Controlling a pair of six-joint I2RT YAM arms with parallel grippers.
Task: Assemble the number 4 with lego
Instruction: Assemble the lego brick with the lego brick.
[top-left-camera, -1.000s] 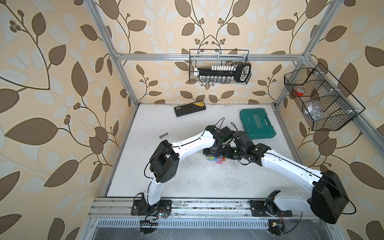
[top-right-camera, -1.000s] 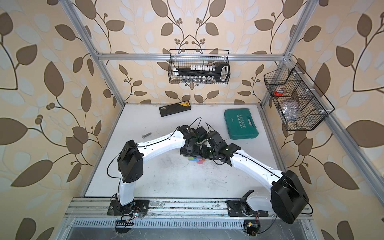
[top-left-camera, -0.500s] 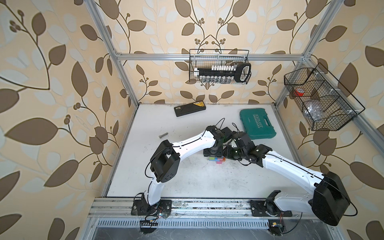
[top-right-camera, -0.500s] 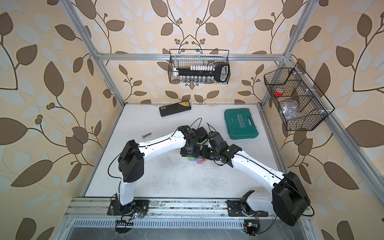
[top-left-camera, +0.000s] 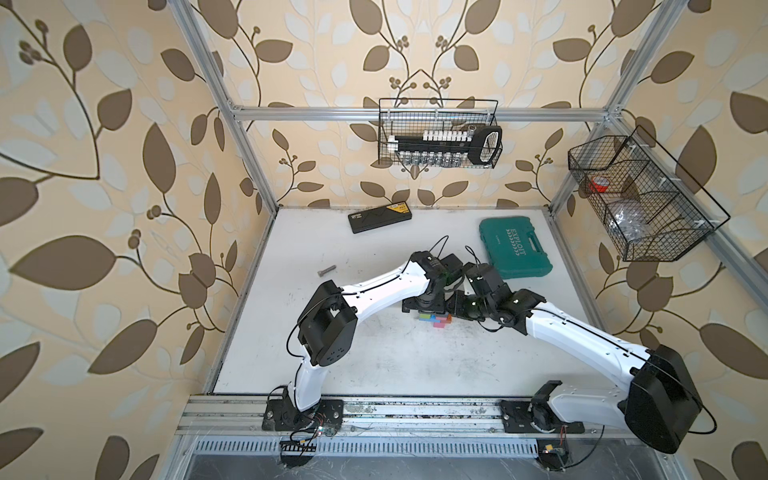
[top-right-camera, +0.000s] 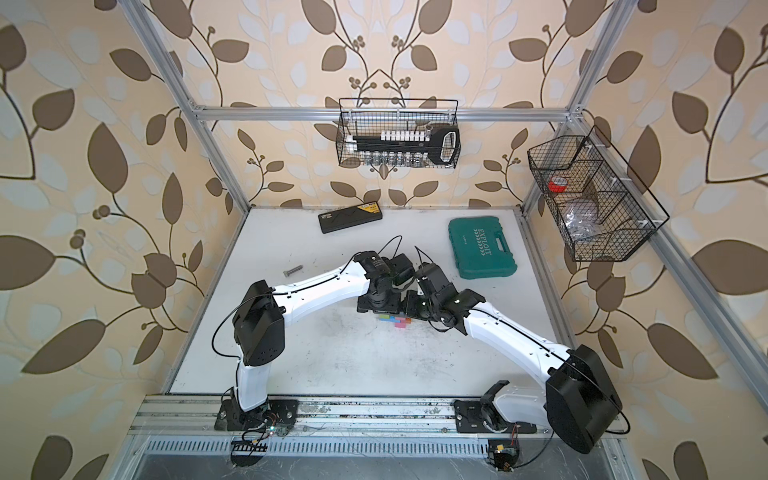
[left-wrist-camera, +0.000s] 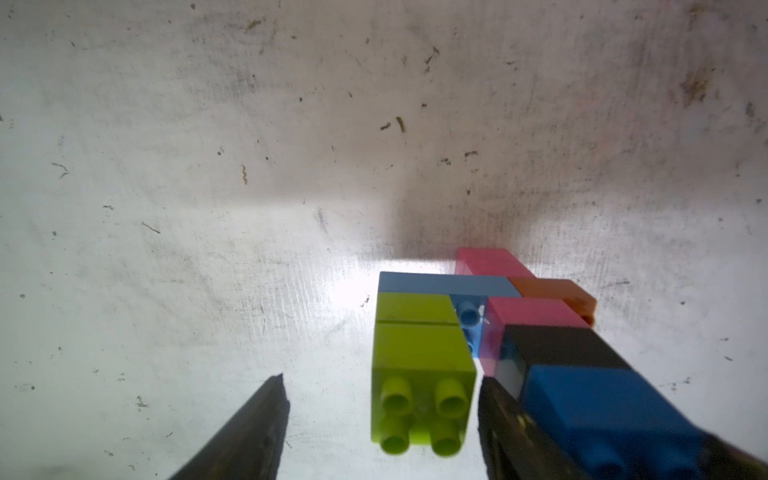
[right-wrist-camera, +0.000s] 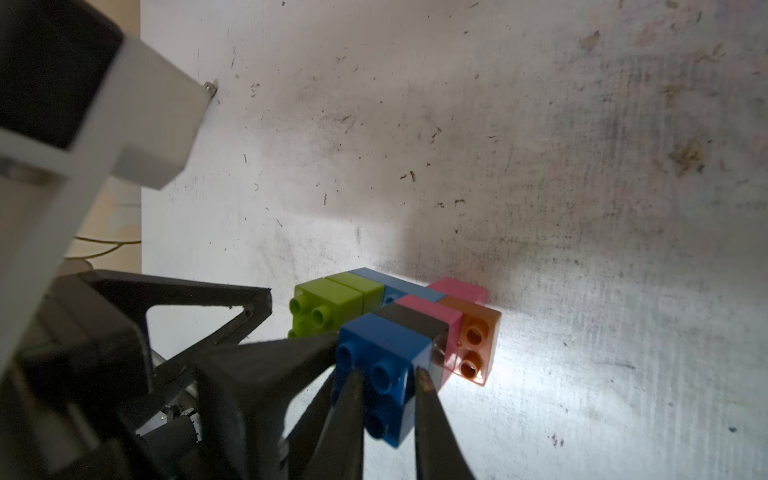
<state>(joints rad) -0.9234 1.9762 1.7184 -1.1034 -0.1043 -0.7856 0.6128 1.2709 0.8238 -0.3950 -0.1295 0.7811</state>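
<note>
Your right gripper (right-wrist-camera: 387, 376) is clamped on the dark blue brick (right-wrist-camera: 386, 345) that ends the number 4 (right-wrist-camera: 428, 311). The figure stands upright on the table (right-wrist-camera: 540, 166), its long axis running straight down from those fingertips, studs facing up. Your left gripper (left-wrist-camera: 380, 392) stands apart around the parallel lime green arm (left-wrist-camera: 419, 345), one finger perhaps brushing it.

Top pair overhead; wrist pair close, sharing lego (left-wrist-camera: 419, 353)
</note>
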